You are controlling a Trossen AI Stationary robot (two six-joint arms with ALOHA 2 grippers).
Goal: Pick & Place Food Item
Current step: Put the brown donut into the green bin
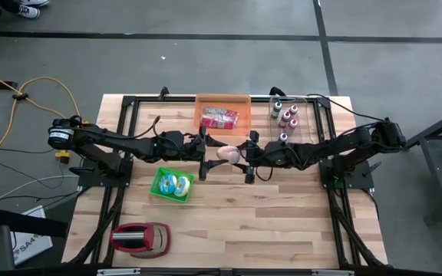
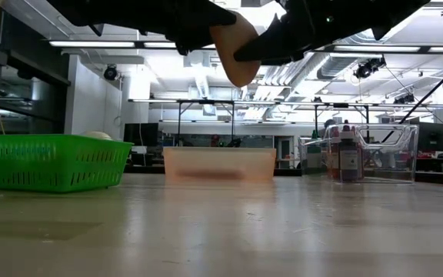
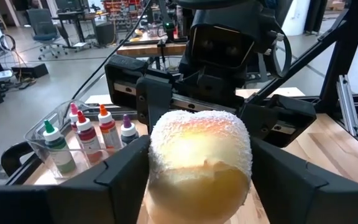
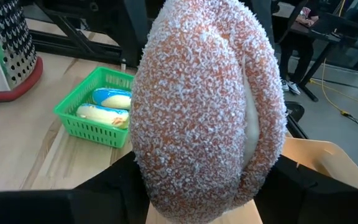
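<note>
The food item is a rounded pastry [image 1: 227,153] coated in white flakes. It hangs in the air over the middle of the table, between both grippers. My left gripper [image 1: 219,153] reaches it from the table's left and my right gripper [image 1: 236,155] from the table's right. Each is shut on the pastry. The pastry [image 3: 197,155] fills the space between the fingers in the left wrist view, and likewise in the right wrist view, where it [image 4: 204,106] hides most of what lies beyond it. In the low view the pastry [image 2: 233,54] sits well above the tabletop. My left gripper [image 3: 197,186] has the pastry between its two fingers, one finger [image 3: 120,177] against each side [image 3: 157,162]. The fingers come level from the table's left. The pastry is lifted clear of the table. My right gripper [image 4: 204,193] pinches the pastry's lower part [image 4: 151,180] between its two fingers, coming from the table's right and slanting slightly down. The pastry stands up above the fingers, clear of the table.
A green basket [image 1: 173,185] holding wrapped items stands just near-left of the grippers. An orange tray [image 1: 222,115] with a red packet and a clear box of small bottles [image 1: 286,119] stand at the far edge. A red-based grater [image 1: 140,239] lies near left.
</note>
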